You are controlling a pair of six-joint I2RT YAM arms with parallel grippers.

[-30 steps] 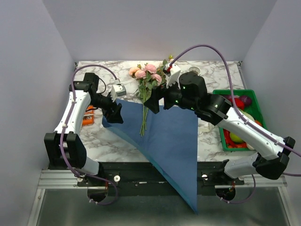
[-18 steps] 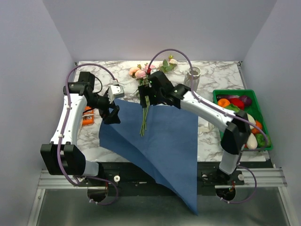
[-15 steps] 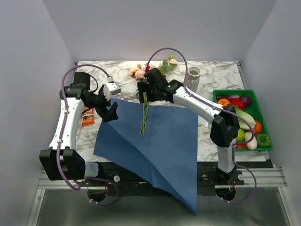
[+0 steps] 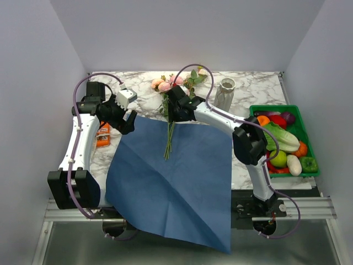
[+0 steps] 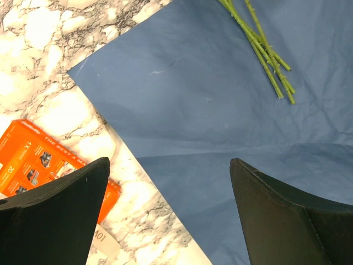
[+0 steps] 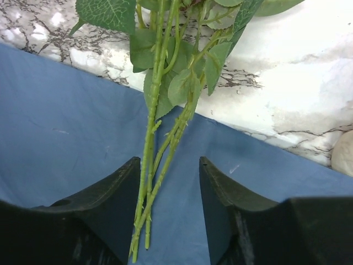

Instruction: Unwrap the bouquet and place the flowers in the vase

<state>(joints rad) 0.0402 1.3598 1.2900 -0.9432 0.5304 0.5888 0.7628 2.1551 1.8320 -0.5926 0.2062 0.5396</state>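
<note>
1. right gripper (image 6: 169, 163): the jaws stand part open, one finger on each side of the green stems (image 6: 151, 121). a gap shows beside the stems, so they sit between the fingers and no clamp on them shows.
2. left gripper (image 5: 168, 165): the jaws are spread wide and hold nothing. they hang above the left edge of the blue paper (image 5: 209, 110), where it meets the marble table (image 4: 259, 83).
3. flowers (image 4: 165, 85): unwrapped, lying flat. the pink and peach blooms and leaves rest on bare marble at the back of the table. the stems run toward the near side onto the top edge of the paper, and the cut ends lie on the blue.
4. paper: spread open as a sheet with a crease across it. it covers the middle of the table, and its near corner hangs over the front edge.
5. vase (image 4: 224, 94): upright at the back, to the right of the blooms and apart from them, with no flower in it.
6. orange packet (image 5: 38, 160): flat on the marble just left of the paper, under the left arm.
7. green crate (image 4: 273, 107): at the right edge of the table, holding coloured toy produce, well apart from the flowers.
</note>
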